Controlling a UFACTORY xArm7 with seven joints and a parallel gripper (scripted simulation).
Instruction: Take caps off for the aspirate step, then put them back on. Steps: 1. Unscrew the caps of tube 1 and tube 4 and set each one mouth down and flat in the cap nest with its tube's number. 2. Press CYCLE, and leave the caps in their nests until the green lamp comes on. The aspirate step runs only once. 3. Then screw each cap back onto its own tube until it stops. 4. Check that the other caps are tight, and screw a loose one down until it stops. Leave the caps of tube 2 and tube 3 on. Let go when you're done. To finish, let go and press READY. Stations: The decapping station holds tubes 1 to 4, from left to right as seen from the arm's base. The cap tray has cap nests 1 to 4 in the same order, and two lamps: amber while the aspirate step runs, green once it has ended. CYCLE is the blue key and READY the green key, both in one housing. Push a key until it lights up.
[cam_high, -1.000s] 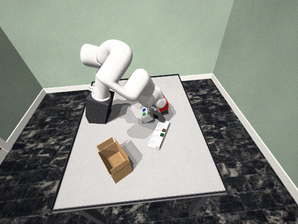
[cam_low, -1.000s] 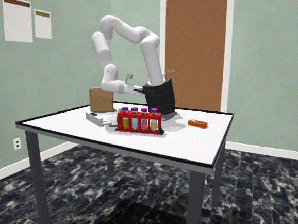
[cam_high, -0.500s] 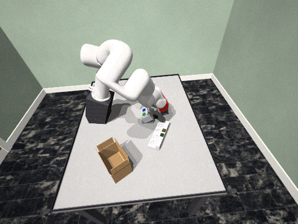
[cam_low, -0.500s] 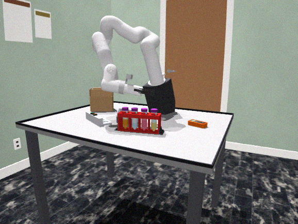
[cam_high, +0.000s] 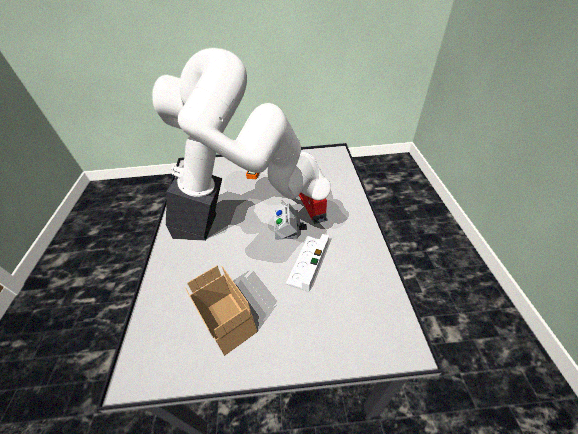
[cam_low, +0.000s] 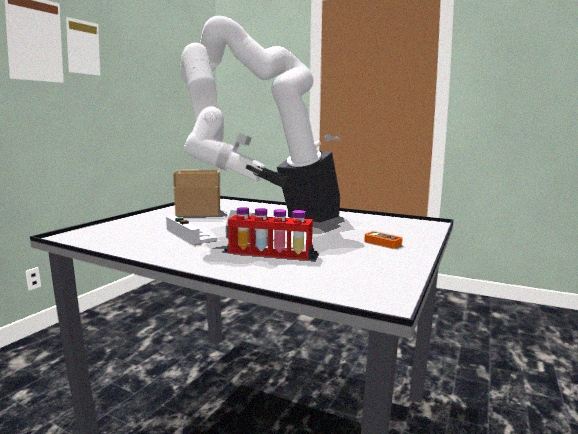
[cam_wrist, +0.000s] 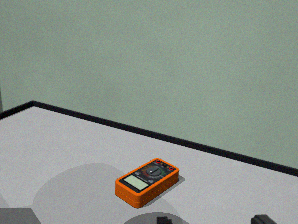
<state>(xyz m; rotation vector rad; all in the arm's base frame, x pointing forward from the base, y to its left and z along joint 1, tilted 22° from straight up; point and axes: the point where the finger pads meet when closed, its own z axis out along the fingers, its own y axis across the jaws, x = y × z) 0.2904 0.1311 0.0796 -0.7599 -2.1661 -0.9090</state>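
Table (cam_low: 350, 280): white top with black edging, grey legs, standing on dark marbled floor (cam_low: 500, 360); pale green walls, white skirting, a brown door (cam_low: 380, 100) behind the arm's black pedestal (cam_low: 325, 195), two papers (cam_low: 35, 40) pinned on the wall. On the top: open cardboard box (cam_high: 222, 310); orange multimeter (cam_wrist: 147, 182), lying flat, well apart from the rack; red decapping station (cam_low: 270, 239) holding four tubes, each with its purple cap (cam_low: 243, 212) on; white cap tray (cam_high: 308, 261) just beside the station, its nests bare, amber and green lamp squares visible, whether lit cannot be told; grey key housing (cam_high: 286, 226) carrying blue CYCLE key (cam_high: 279, 213) and green READY key (cam_high: 278, 220), near the tray. Arm: white, folded over the table, wrist pitched nearly level above the station. Gripper (cam_low: 267, 174): dark fingers about half apart, raised in the air above the station, clear of tubes and table, touching nothing, nothing between them; only its finger tips show at the wrist view's lower edge
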